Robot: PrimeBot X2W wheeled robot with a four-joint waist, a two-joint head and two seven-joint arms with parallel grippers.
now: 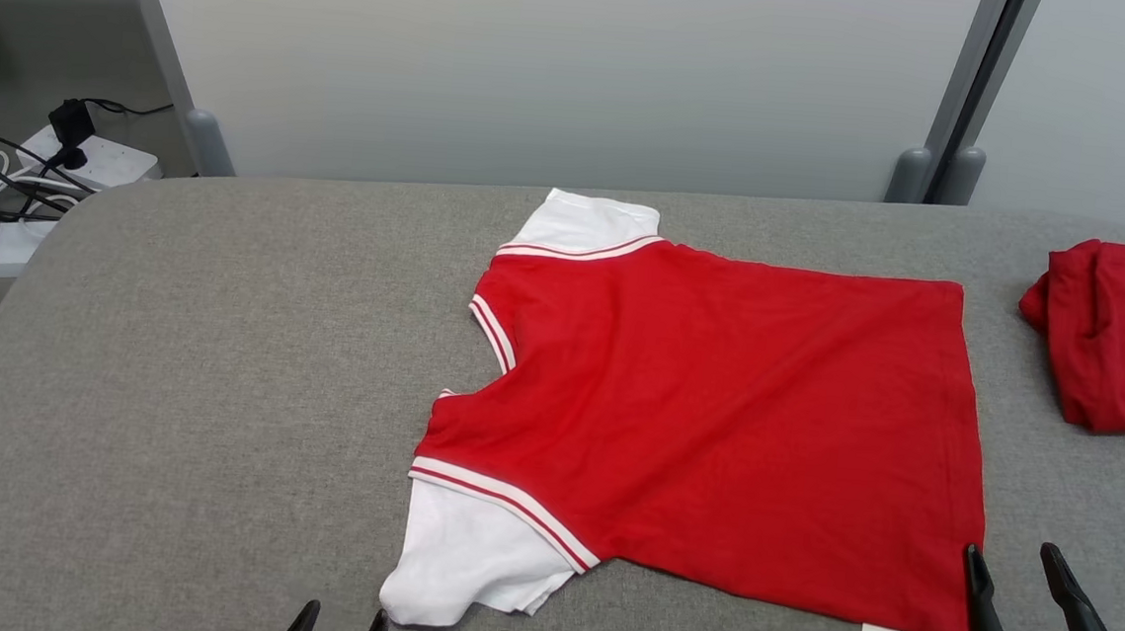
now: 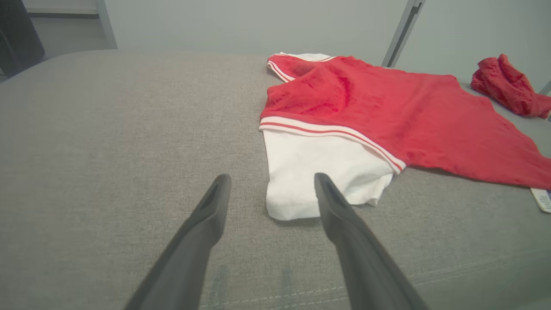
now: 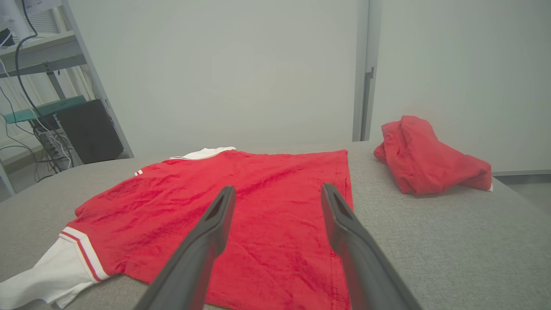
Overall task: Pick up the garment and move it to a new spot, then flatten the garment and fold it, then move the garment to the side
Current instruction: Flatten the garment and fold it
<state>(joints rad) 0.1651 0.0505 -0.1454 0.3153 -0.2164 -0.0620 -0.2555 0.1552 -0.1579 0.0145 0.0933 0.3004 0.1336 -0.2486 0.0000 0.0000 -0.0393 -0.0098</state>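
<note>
The T-shirt [image 1: 714,415] is soft, matt knit cloth, red in the body and white at the sleeves, faintly rumpled. The table cover [image 1: 202,379] is a coarse grey woven fabric with visible stitching. The bundled red garment [image 1: 1111,334] looks like the same dull knit. The left gripper [image 2: 271,176] and right gripper [image 3: 277,187] have smooth, matt dark fingers [image 2: 193,245], seemingly plastic. The white power strip [image 1: 103,160] is smooth plastic.
</note>
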